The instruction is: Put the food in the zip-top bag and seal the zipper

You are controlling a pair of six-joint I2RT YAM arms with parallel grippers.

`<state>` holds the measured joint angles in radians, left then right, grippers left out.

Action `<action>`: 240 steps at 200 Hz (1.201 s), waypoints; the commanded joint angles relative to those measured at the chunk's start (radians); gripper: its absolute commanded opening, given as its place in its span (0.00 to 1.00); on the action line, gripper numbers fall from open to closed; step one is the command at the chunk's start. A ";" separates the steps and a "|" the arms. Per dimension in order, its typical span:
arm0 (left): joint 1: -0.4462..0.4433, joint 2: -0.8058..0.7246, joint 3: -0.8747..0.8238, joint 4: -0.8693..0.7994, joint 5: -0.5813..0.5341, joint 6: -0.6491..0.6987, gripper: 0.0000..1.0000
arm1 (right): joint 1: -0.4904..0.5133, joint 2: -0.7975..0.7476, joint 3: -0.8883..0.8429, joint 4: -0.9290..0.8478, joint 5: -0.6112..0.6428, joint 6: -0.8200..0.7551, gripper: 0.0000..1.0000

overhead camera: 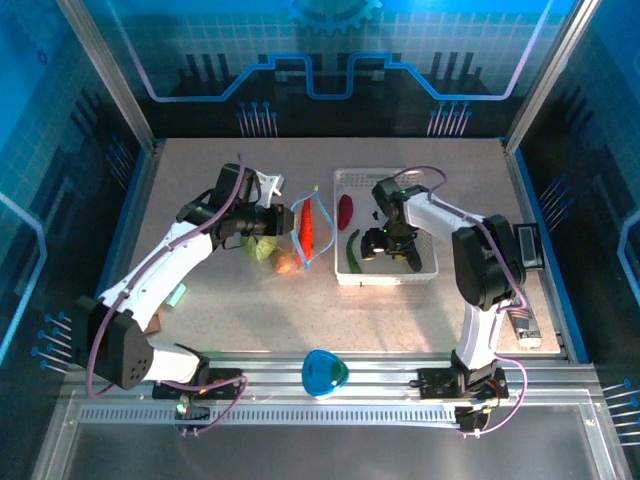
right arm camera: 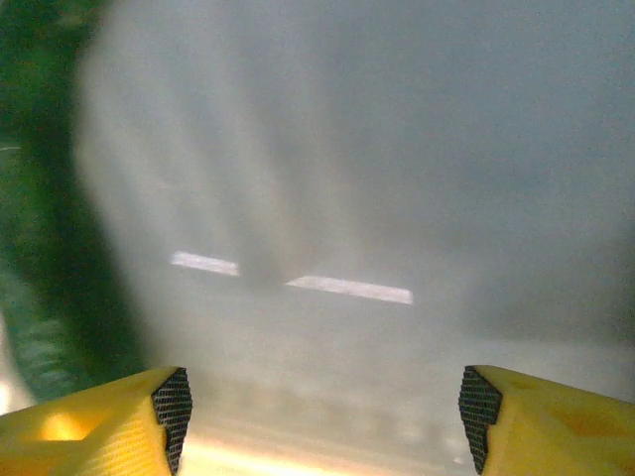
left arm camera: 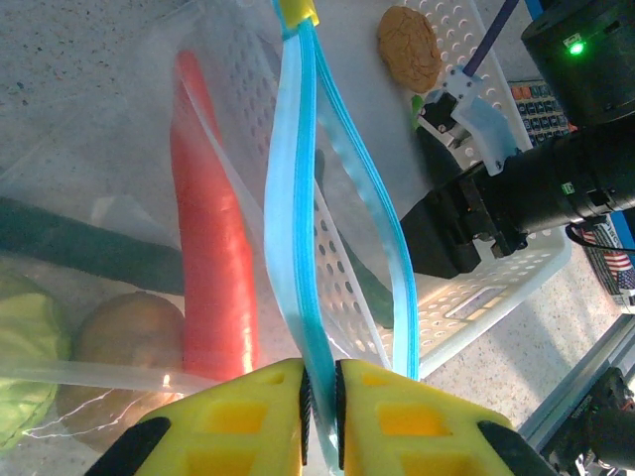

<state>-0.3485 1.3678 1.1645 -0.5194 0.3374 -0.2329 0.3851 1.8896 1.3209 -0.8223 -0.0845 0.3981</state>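
The clear zip-top bag (overhead camera: 285,245) lies left of the basket, its light-blue zipper (left arm camera: 298,198) spread apart into an open loop. My left gripper (left arm camera: 320,382) is shut on one zipper strip and stands at the bag's mouth (overhead camera: 277,215). Inside the bag are a long orange-red piece (left arm camera: 208,248), a dark-green cucumber (left arm camera: 79,248), the cabbage (left arm camera: 20,337) and a tan-orange piece (left arm camera: 129,332). My right gripper (right arm camera: 322,407) is open, low inside the basket (overhead camera: 385,250), with a blurred dark-green cucumber (right arm camera: 40,248) just left of its fingers. A dark-red oval piece and green cucumber (overhead camera: 352,250) lie in the basket.
The white perforated basket (overhead camera: 425,272) stands right of the bag, with a tan round piece (left arm camera: 409,45) at its far end. A blue bowl-like object (overhead camera: 324,372) rests on the front rail. A small device (overhead camera: 527,245) sits at the table's right edge.
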 commanded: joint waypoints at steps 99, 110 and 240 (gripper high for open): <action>0.013 -0.002 0.026 -0.019 0.000 0.010 0.17 | -0.034 -0.127 0.054 -0.074 0.236 -0.088 0.73; 0.013 -0.004 0.025 -0.020 -0.001 0.010 0.17 | -0.035 -0.095 0.081 -0.101 0.291 -0.095 0.73; 0.013 -0.012 0.032 -0.042 -0.017 0.019 0.17 | -0.037 0.160 0.261 -0.194 0.534 -0.019 0.66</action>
<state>-0.3485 1.3678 1.1664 -0.5285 0.3340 -0.2329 0.3584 2.0129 1.5379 -0.9623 0.3908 0.3450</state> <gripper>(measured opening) 0.171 0.660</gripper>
